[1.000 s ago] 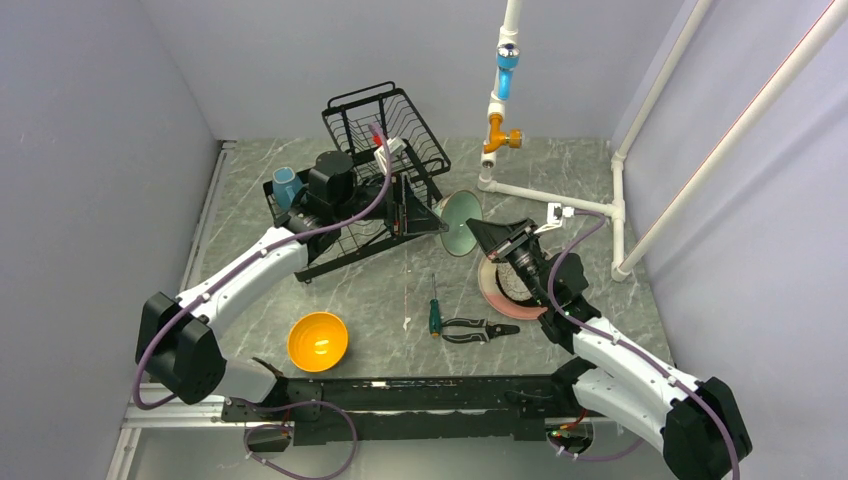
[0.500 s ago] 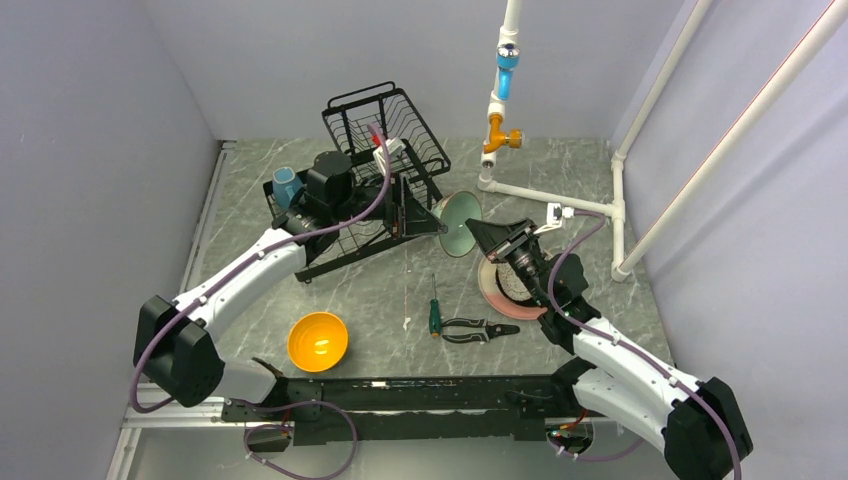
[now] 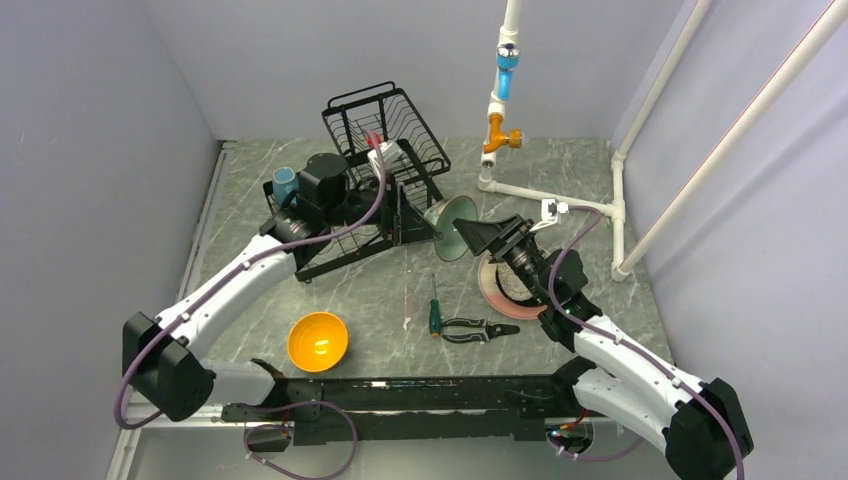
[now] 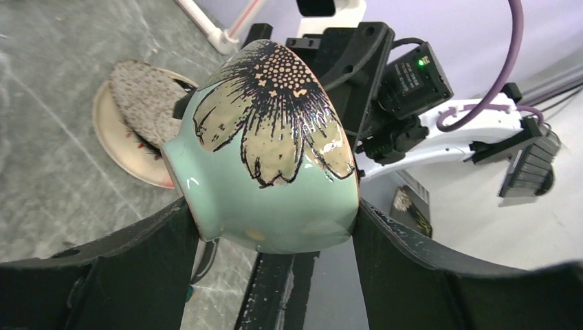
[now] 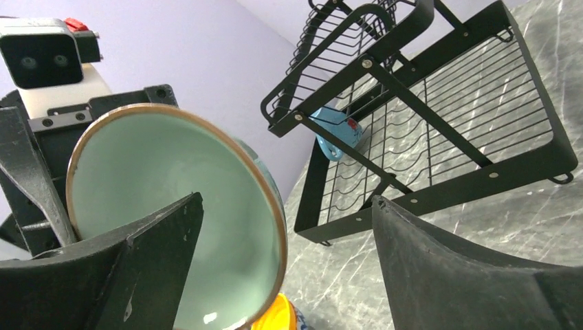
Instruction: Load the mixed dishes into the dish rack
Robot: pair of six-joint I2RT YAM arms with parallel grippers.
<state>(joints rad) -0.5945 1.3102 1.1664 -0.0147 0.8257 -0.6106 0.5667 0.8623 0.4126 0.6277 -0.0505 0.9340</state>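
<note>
Grey marbled table [image 3: 380,300], lilac walls [image 3: 300,60], white pipes [image 3: 540,193], left gripper [image 4: 271,210] clasping mint-green bowl [image 4: 268,151], right gripper [image 5: 287,201] spread wide.

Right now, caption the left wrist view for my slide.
Left gripper grips the bowl tipped sideways, right arm just behind, a plate on the table beyond.

Mint-green bowl [image 5: 158,165] — dish rack [image 5: 447,196] beyond
</note>
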